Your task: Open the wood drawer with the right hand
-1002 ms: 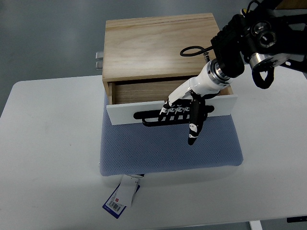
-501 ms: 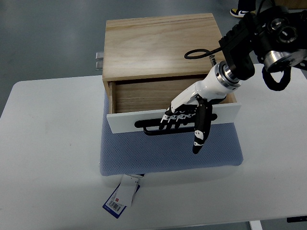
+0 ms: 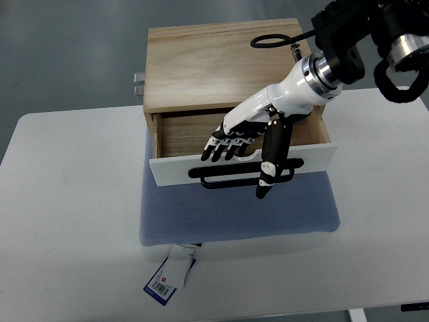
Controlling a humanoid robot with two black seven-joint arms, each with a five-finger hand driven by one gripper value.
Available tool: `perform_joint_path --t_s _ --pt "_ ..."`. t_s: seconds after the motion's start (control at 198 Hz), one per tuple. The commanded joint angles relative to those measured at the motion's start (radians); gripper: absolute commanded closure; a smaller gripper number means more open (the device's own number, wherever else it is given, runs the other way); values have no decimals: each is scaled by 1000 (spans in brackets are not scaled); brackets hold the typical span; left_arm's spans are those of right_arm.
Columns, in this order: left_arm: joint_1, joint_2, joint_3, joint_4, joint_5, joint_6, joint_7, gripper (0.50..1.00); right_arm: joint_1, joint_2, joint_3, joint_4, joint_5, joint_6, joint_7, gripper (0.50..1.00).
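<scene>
Top view: only one camera. Wood drawer box (image 3: 224,64) sits at the far middle of the white table (image 3: 67,221), its front part resting on a blue-grey mat (image 3: 234,211). Drawer (image 3: 241,144) is pulled partway out toward the near side; wood interior visible behind the white front panel (image 3: 177,168). Black bar handle (image 3: 228,178) runs along the panel face.

Right hand (image 3: 244,137) comes in from the upper right, arm crossing over the box top. Hand is white with black fingertips. Four fingers (image 3: 218,147) are extended and relaxed, lying over the top edge of the front panel, tips above the handle, not hooked on it. Thumb (image 3: 268,168) points down across the panel face and crosses the handle bar; tip ends just past the panel's lower edge, over the mat. Hand is wide, gripping nothing.

Black cable loop (image 3: 275,41) lies over the box top near the wrist. Black and silver arm joints (image 3: 392,40) fill the upper right corner.

Small metal hinge or latch piece (image 3: 139,84) sticks out on the box's left side. White and blue tag (image 3: 171,275) with a barcode lies on the table at the mat's near edge, attached at the mat's underside or edge, cannot tell which.

Left arm not visible.
</scene>
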Motion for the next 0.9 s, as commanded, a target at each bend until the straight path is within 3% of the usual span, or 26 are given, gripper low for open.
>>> perform_joint_path --t_s 0.0,0.091,0.192,0.288,0.4,0.531,0.628,0.633,0.653,0.754,0.759,0.769,0.896 --pt "0 0 0 2 1 0 0 500 -25 -35 144 -144 -2 -35 0 558" --pt "0 0 2 0 1 0 0 500 -102 -44 276 -270 -2 -80 3 556" --pt "0 0 3 -1 1 0 0 500 -223 -34 471 -404 -2 -110 65 556" --pt "0 0 3 -1 1 0 0 500 -375 -7 687 -520 4 -135 146 556" --pt "0 0 2 -1 1 0 0 500 -565 55 925 -657 7 -187 293 558" --pt "0 0 2 -3 1 0 0 500 -774 143 1137 -701 8 -278 433 558" --pt "0 0 2 -4 1 0 0 500 -834 181 1194 -707 8 -294 467 558" --pt "0 0 2 -6 1 3 0 500 -891 236 1250 -713 8 -307 503 558" --pt "0 0 2 -8 1 3 0 500 -913 259 1272 -720 10 -310 519 558" --pt "0 0 2 -8 1 3 0 500 -950 307 1313 -729 10 -313 542 556" --pt "0 0 2 -9 1 6 0 500 -988 372 1371 -744 8 -311 556 558" --pt "0 0 2 -9 1 6 0 500 -996 388 1384 -749 8 -311 557 556" --pt "0 0 2 -8 1 8 0 500 -1041 506 1485 -809 4 -304 559 556"
